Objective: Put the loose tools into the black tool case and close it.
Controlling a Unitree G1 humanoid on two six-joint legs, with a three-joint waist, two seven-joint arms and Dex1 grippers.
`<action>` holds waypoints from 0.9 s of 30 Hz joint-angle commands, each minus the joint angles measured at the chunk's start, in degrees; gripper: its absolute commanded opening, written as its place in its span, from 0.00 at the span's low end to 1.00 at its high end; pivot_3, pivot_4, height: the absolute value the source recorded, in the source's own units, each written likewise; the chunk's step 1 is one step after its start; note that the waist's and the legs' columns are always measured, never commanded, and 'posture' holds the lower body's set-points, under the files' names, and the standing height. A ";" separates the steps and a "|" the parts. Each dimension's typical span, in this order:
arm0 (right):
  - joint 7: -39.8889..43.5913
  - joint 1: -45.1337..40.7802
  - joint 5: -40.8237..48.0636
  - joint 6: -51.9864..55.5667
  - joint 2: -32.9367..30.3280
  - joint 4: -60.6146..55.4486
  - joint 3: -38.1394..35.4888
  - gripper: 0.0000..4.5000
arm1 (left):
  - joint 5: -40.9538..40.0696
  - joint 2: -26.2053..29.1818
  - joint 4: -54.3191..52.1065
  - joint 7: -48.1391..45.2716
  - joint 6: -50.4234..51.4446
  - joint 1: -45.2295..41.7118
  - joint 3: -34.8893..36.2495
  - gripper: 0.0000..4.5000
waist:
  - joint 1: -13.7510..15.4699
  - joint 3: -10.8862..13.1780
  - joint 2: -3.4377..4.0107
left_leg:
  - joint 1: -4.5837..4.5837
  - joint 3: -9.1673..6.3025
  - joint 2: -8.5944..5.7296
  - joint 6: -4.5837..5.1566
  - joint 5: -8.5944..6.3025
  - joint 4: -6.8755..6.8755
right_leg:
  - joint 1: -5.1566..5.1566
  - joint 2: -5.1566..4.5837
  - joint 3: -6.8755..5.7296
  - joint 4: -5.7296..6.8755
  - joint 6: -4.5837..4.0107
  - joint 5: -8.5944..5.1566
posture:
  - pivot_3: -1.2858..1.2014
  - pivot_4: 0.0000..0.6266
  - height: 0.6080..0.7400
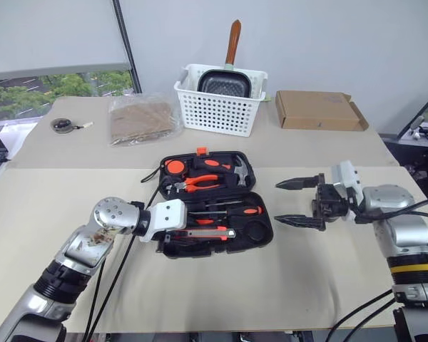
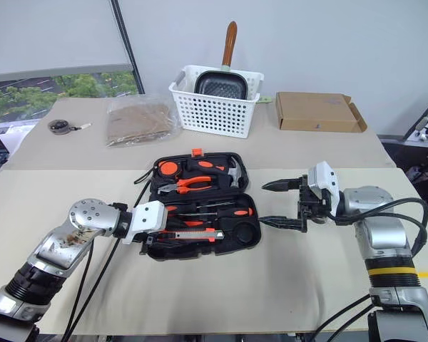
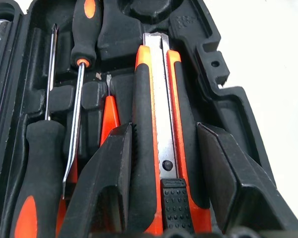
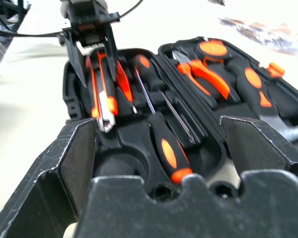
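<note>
The black tool case point(image 1: 214, 203) lies open on the tabletop point(image 1: 71, 192), between the two arms, so both can work into it from opposite ends. The left pincer point(image 3: 161, 168) reaches into the near half, its fingers point(image 3: 107, 168) straddling the utility knife point(image 3: 159, 124), which lies lengthwise in its recess along the case's outer wall. The fingers sit to either side of the handle, though whether they touch it is hard to tell at this angle; my reading is that the knife is being seated or has just been let go there. Just beside that pincer on the inner side lies the short orange-red screwdriver point(image 3: 109, 116), and past it the two long screwdrivers point(image 4: 161, 129) rest head-to-tail in their slots, so every loose tool appears to be inside. The right pincer point(image 1: 299, 202) hangs spread wide and empty, level, near the case's other end, probably waiting to help swing the lid half over.
</note>
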 commanded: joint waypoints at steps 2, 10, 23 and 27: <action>0.45 -0.03 1.69 0.77 -0.67 -2.47 -1.28 1.00 | 0.30 0.63 -1.55 -0.22 3.97 1.97 -1.60 0.35 | -0.06 0.00 0.00 | 0.02 0.00 0.00 0.00 0.00 0.00 | 0.02 0.00 0.01 0.00 0.00 0.00 | 0.52 0.24 0.70; 1.12 -0.23 0.84 -1.17 0.03 -0.29 -1.24 1.00 | 0.55 -0.10 -2.42 0.25 9.03 0.02 -3.38 0.35 | 0.14 0.00 0.00 | 0.02 -0.01 -0.01 0.00 0.00 0.01 | 0.05 0.00 0.00 -0.01 0.00 0.00 | 0.52 0.24 0.70; 1.04 0.56 0.55 -3.94 0.58 1.82 -1.43 1.00 | 0.15 -1.52 -5.67 2.66 18.43 -0.87 -5.54 0.69 | 0.95 -0.03 0.05 | 0.04 -0.02 -0.04 0.02 0.00 0.05 | 0.09 0.00 0.01 0.00 0.02 0.00 | 0.52 0.24 0.70; 1.05 0.78 0.49 -4.66 0.63 2.43 -1.48 1.00 | 0.05 -2.24 -4.75 4.60 17.47 -1.77 -3.87 1.00 | 1.11 -0.04 0.06 | 0.04 -0.02 -0.04 0.03 -0.01 0.04 | 0.09 0.02 0.02 -0.02 0.02 0.00 | 0.52 0.24 0.70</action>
